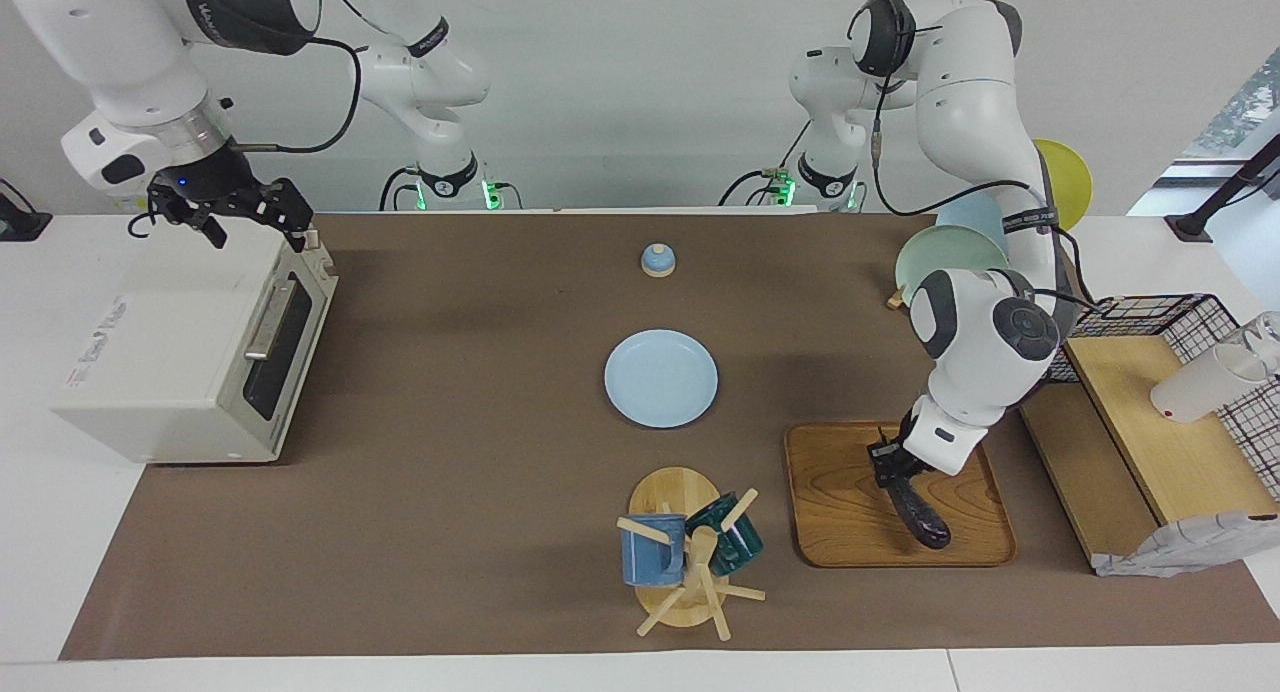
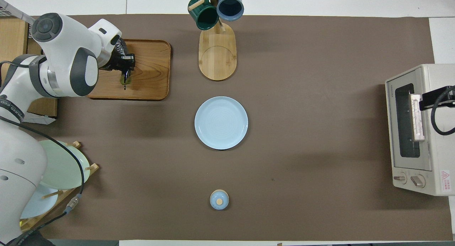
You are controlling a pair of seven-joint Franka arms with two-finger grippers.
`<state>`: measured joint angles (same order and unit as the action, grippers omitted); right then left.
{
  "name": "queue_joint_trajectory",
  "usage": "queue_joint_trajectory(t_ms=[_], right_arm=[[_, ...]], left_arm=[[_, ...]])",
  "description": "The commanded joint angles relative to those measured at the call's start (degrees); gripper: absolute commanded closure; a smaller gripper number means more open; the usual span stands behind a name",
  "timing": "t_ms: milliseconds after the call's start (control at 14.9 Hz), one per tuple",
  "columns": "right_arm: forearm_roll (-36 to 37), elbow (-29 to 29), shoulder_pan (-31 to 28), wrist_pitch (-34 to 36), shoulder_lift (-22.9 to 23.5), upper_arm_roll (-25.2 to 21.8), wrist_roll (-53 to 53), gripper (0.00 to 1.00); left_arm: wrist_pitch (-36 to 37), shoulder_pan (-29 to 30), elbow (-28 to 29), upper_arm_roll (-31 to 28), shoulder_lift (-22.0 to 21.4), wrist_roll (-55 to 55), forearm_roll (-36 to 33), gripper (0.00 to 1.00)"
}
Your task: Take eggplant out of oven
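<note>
The dark purple eggplant (image 1: 922,515) slants down onto the wooden tray (image 1: 850,502), its tip on the wood. My left gripper (image 1: 890,465) is shut on its stem end. From overhead only the stem tip (image 2: 124,80) sticks out below that gripper (image 2: 125,65), over the tray (image 2: 153,79). The white oven (image 1: 190,342) stands at the right arm's end of the table, its glass door closed. My right gripper (image 1: 250,224) hangs open over the oven's top edge above the door, holding nothing. Overhead it (image 2: 435,98) shows over the oven (image 2: 419,132) by the handle.
A light blue plate (image 1: 660,377) lies mid-table. A mug tree (image 1: 690,552) with two mugs stands beside the tray. A small blue lidded pot (image 1: 657,260) sits nearer the robots. A plate rack (image 1: 945,257) and a wire-sided wooden shelf (image 1: 1150,402) are at the left arm's end.
</note>
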<state>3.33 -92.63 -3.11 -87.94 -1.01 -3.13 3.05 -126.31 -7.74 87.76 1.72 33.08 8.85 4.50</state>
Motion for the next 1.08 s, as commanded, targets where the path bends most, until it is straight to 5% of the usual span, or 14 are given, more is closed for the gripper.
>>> queue_joint_trajectory(t_ms=[0, 1008], right_arm=[[-1.2, -0.9, -0.1, -0.6, -0.8, -0.8, 1.5, 0.0], [-1.3, -1.0, -0.5, 0.3, -1.0, -0.6, 1.3, 0.0]], left_arm=[[-0.2, -0.2, 1.4, -0.4, -1.3, -1.0, 0.7, 0.0], [34.9, 1.2, 4.1, -2.6, -30.2, -1.2, -3.7, 0.0]])
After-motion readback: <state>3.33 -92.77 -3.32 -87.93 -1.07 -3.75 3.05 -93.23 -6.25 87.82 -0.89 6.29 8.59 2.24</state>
